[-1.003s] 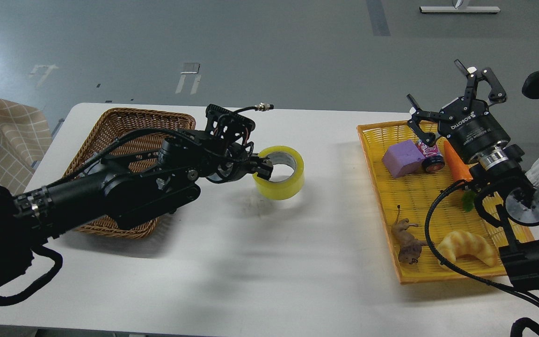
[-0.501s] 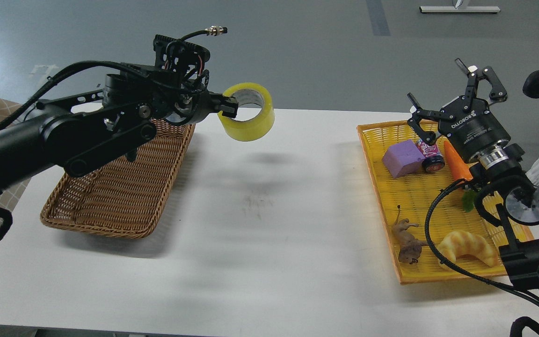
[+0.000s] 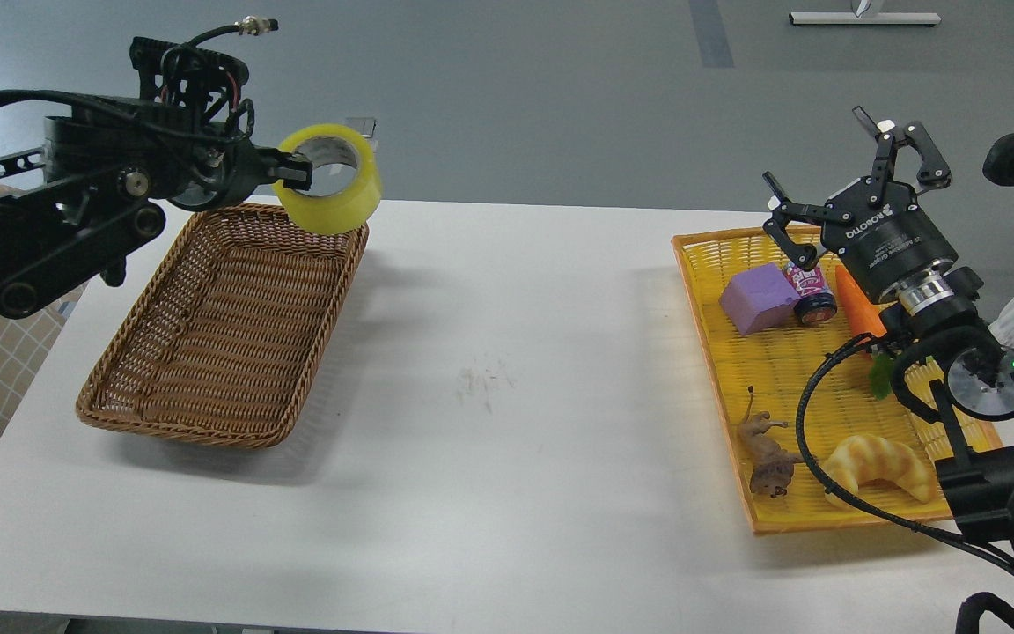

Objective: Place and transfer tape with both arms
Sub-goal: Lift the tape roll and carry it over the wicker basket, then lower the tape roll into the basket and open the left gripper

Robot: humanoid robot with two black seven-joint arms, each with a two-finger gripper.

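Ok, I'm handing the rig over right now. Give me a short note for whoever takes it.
Left gripper: shut on the tape, held in the air over the far right corner of the wicker basket.
Right gripper: open, empty, above the yellow tray.
Done: tape picked up and carried to the basket.
Left: lower and release it into the basket, then withdraw the arm.

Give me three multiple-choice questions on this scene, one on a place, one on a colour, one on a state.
1. Where is the tape?
A. above the wicker basket's far corner
B. in the yellow tray
C. on the table

2. What colour is the block in the tray?
A. green
B. purple
C. red

3. How is the right end effector?
A. shut on the carrot
B. open, holding nothing
C. shut on the tape

Answers: 1 A, the left end effector holds it aloft there. 2 B, it is purple. 3 B, its fingers are spread.
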